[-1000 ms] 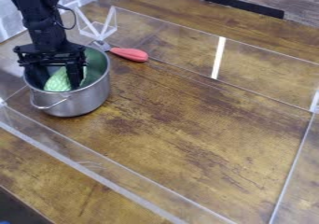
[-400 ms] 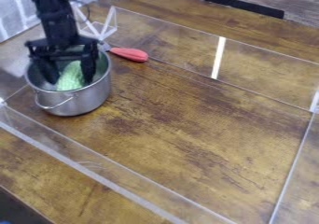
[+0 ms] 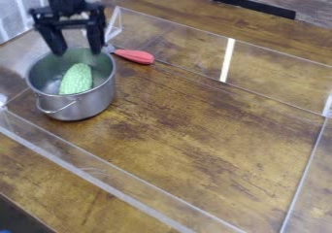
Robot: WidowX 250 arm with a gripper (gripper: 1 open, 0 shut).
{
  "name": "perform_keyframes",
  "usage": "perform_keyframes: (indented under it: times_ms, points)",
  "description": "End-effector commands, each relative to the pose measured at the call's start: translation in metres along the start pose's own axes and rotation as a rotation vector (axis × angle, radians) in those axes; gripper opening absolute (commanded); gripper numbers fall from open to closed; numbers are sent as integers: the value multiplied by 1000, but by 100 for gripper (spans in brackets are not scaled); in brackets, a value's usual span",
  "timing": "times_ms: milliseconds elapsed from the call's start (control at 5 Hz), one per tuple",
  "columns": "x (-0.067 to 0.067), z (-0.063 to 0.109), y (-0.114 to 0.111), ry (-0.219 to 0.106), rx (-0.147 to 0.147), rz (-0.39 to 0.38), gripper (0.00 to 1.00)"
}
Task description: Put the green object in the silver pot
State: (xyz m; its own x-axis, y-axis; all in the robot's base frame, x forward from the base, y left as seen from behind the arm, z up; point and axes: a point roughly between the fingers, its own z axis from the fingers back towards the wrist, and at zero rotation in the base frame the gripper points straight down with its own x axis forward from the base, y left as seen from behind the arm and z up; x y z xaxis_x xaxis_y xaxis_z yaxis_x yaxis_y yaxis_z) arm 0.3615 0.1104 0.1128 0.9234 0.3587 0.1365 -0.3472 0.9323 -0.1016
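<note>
The green object point(image 3: 77, 79), a light green bumpy oval, lies inside the silver pot point(image 3: 81, 103) at the left of the wooden table. My gripper point(image 3: 76, 40) hangs above the pot's far rim, pointing down. Its two black fingers are spread wide with nothing between them, and it is clear of the green object.
A red-orange flat utensil point(image 3: 134, 56) lies just right of the pot, near a corner of the clear plastic fence. Clear plastic walls point(image 3: 195, 193) fence the wooden tabletop at the front, back and right. A white strip point(image 3: 228, 60) runs up the clear plastic wall at the back.
The gripper was down in the pot around the green object; it has let go and risen above the rim. The green object now lies alone in the pot.
</note>
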Motion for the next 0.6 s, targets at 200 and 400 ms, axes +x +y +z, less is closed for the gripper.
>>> perform_keyframes:
  times_ms: [200, 400]
  points:
    - [2, 60, -43, -115, -54, -101, 100]
    - [-5, 50, -74, -108, -78, -147, 100]
